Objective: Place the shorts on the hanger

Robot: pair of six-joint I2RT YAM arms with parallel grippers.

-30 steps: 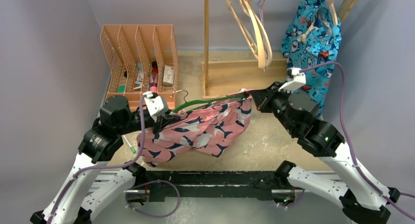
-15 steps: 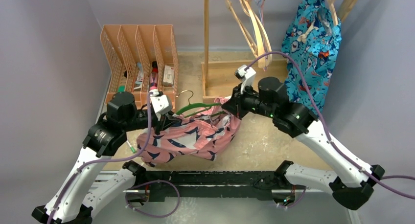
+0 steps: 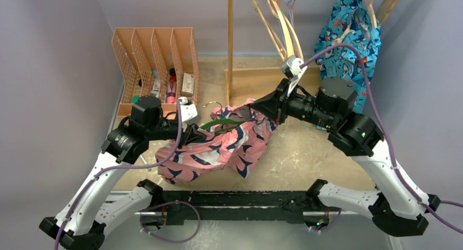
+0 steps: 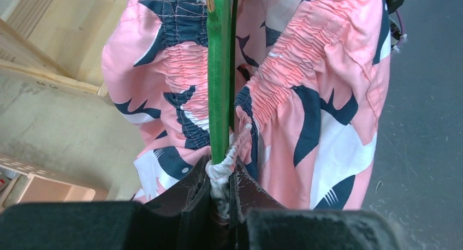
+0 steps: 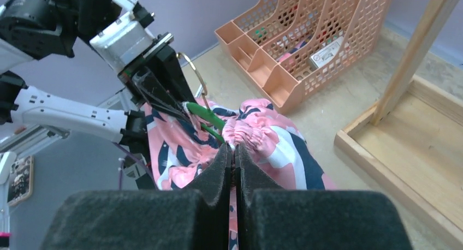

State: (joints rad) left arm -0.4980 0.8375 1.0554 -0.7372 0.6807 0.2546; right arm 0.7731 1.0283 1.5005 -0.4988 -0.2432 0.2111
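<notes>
From the black base rail (image 3: 235,198) upward, the left arm (image 3: 95,179) and right arm (image 3: 385,168) have white links and black cylindrical joints. Purple cables loop along each. The left gripper (image 4: 221,176) and right gripper (image 5: 235,152) have matte black fingers.

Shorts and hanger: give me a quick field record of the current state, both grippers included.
shorts: pink, shark print, bunched between the two arms, legs hanging down
hanger: green, bar lying between the two sides of the gathered waistband
left gripper: shut on the hanger, white drawstring pinched in with it
right gripper: shut on the shorts at the waistband
background: wooden rack centre back; blue garment hanging back right; orange file organizer back left
</notes>
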